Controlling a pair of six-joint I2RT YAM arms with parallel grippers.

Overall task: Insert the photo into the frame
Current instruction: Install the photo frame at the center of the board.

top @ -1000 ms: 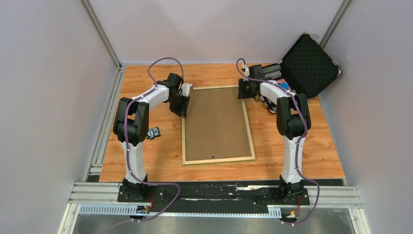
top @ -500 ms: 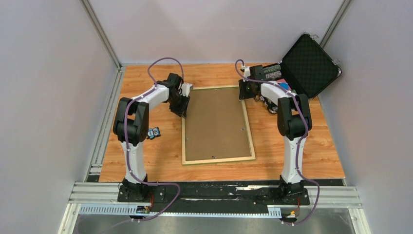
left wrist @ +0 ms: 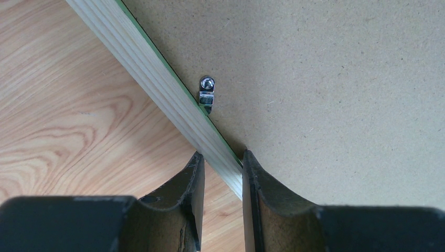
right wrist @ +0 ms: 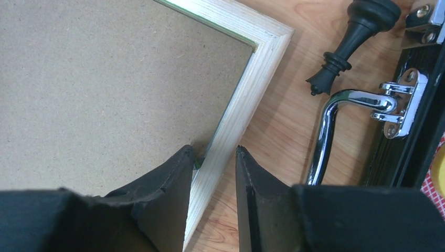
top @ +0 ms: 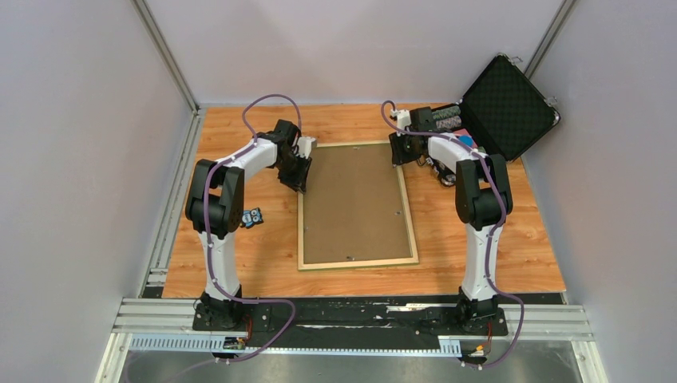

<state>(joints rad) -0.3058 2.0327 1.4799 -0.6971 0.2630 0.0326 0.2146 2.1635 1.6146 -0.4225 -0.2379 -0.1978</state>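
**Frame lying back-up at table centre, one claw at each far corner area**

1. Table (top: pixel 239 255): a small blue and white item (top: pixel 253 217) lies near my left arm.

2. Left claw (left wrist: pixel 220 157): I have it on the left rail of the frame (left wrist: pixel 152 79), towards the far end. One finger (left wrist: pixel 195 178) is against the rail's outer edge. The other sits at the inner edge, on the brown backing board (left wrist: pixel 325 79). The pale rail fills the gap between them, so this claw is pinching the rail. A small metal turn clip (left wrist: pixel 207 94) is just ahead of the fingertips, lying from rail onto board.

3. Frame (top: pixel 300 223): it lies flat in the middle of the table, pale wood side up, with the backing board (top: pixel 355 203) seated inside it. I cannot tell whether the photo lies beneath the board.

4. Right claw (right wrist: pixel 215 149): it straddles the right rail (right wrist: pixel 246 94) just short of the far right corner. A thin sliver shows between the inner finger (right wrist: pixel 176 173) and the rail. I cannot tell whether this claw grips or merely brackets the rail.

5. Far right: an open black case (top: pixel 503 108) stands beside the frame. Its chrome handle (right wrist: pixel 336 121) and a black chess piece (right wrist: pixel 357 37) are near my right fingers.
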